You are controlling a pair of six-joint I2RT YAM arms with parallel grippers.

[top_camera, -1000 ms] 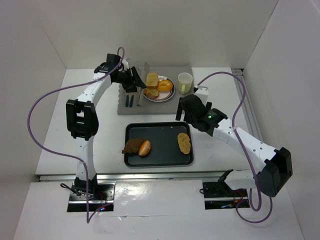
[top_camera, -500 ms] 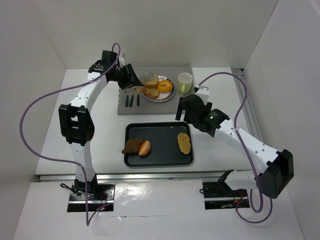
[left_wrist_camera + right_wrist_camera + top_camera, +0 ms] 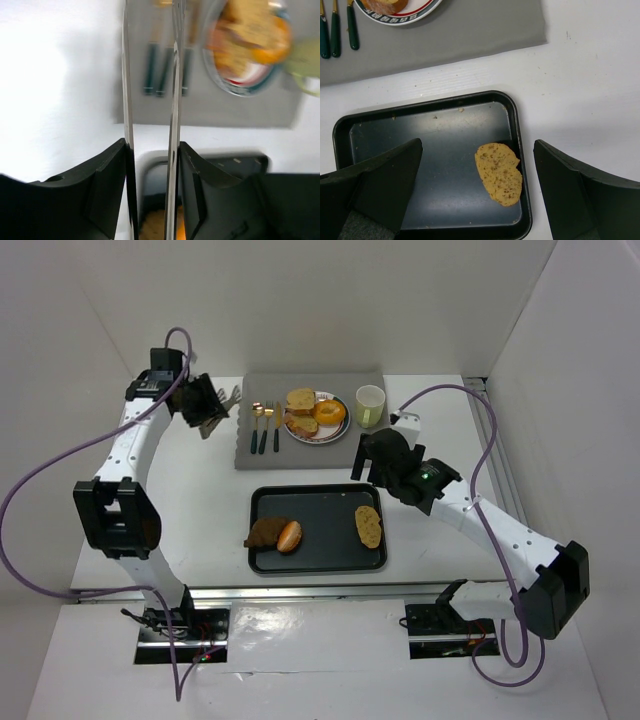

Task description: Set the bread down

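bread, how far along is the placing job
Done: bread pieces sit on the plate. In hand: nothing; the left end effector grips empty tongs, off to the left of the mat. Left: three pieces lie on the tray, a dark one, a roll and a slice.

Both same build: left arm (image 3: 127,452) and right arm (image 3: 500,530) have white link shells, black joint housings. Purple cable (image 3: 440,389) loops off each. Metal base plate (image 3: 215,630) under each. Green LED (image 3: 419,476) lit on the right. Left gripper (image 3: 152,145), right gripper (image 3: 477,145): black wedge fingers.
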